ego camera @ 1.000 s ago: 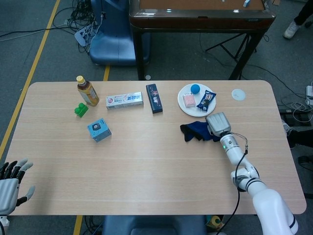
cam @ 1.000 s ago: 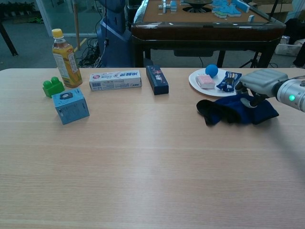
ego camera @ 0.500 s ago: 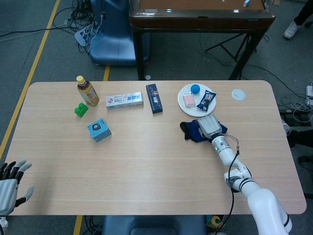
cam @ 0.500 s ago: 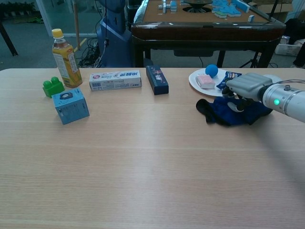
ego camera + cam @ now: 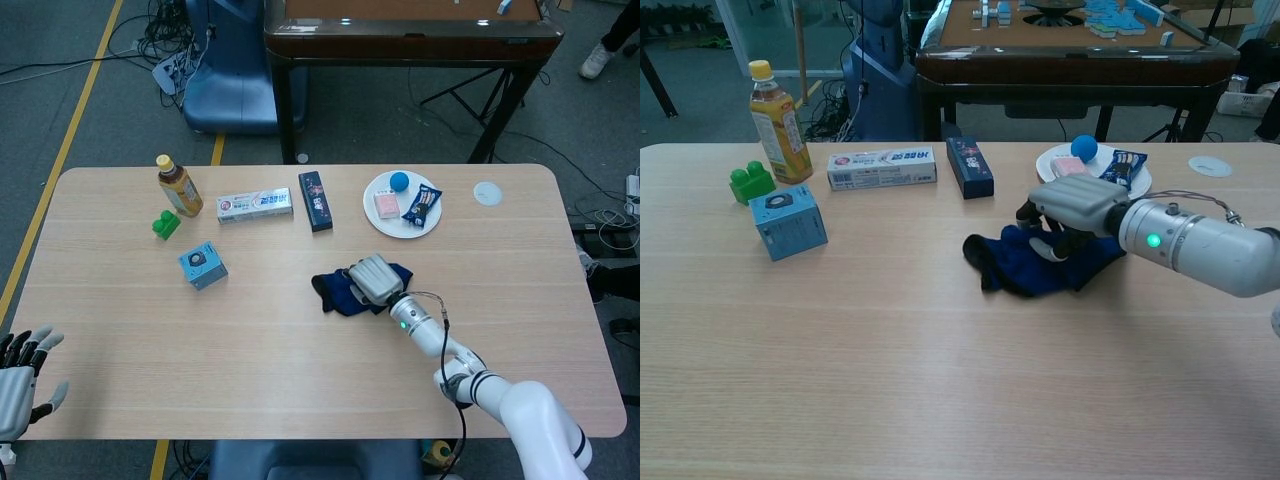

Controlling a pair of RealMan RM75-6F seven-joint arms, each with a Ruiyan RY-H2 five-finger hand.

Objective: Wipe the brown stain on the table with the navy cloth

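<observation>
The navy cloth (image 5: 333, 290) (image 5: 1018, 270) lies bunched near the middle of the table (image 5: 300, 350). My right hand (image 5: 373, 279) (image 5: 1076, 206) rests on top of its right part, fingers curled down into the fabric and holding it. The cloth's left end sticks out from under the hand. No brown stain stands out on the wood in either view; the spot beneath the cloth is hidden. My left hand (image 5: 22, 374) hangs off the table's near-left corner, fingers spread, holding nothing.
Along the far side stand a tea bottle (image 5: 178, 186), a green block (image 5: 166, 225), a blue box (image 5: 203, 266), a toothpaste box (image 5: 255, 206), a dark box (image 5: 315, 200) and a white plate (image 5: 396, 229) with snacks. A small white disc (image 5: 487, 193) lies far right.
My right hand has slid the navy cloth leftward and nearer, from just below the plate to the table's middle. The left hand has stayed put.
</observation>
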